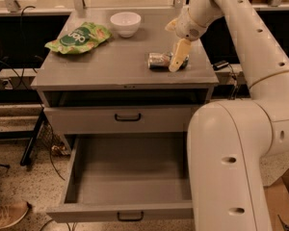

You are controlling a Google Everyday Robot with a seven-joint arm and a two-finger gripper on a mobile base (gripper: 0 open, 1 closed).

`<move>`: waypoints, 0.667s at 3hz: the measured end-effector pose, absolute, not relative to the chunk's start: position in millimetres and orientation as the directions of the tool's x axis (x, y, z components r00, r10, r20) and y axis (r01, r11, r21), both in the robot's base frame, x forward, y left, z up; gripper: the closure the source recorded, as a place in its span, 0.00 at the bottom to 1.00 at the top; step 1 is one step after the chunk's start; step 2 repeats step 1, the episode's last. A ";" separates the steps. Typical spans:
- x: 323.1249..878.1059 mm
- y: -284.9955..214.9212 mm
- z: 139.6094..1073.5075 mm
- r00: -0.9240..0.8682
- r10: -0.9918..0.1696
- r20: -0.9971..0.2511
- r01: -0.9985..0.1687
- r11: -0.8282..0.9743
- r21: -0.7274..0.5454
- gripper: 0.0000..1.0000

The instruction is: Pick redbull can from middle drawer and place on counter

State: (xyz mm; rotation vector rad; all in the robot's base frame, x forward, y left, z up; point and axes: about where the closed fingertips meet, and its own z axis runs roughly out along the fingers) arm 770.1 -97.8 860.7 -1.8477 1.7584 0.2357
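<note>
- Slim shiny silver-and-blue metal can [158, 60] lay on its side on the flat grey top of the desk [115, 64], toward the right-hand part, a little back from the front edge.
- Cream-coloured two-finger gripper [176, 61] was down at the can's right end, crossing in front of it and touching it. The gripper stood open, not pinching the can.
- White robot arm [241, 47] came in from the upper right; its bulky lower segment filled the right foreground and hid the right side of the cabinet.
- Wide grey metal drawer with flat tray and low side walls [130, 177] stood pulled out at the bottom, small black loop handle [130, 216] on its front. Can was well apart from it, up on the desk.
- Grey drawer front [86, 121] above it was shut, with its own black handle.
- Green crinkled snack bag [78, 36] lay at the desk's back left; round white bowl [125, 23] just beside it to the right, both well apart from the can.
- Speckled stone floor [19, 186] lay below.
</note>
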 end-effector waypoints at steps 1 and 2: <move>767.0 -125.5 890.2 0.109 -0.868 -0.484 -0.938 0.071 -0.340 0.00; 767.0 -125.5 890.2 0.109 -0.868 -0.484 -0.938 0.071 -0.340 0.00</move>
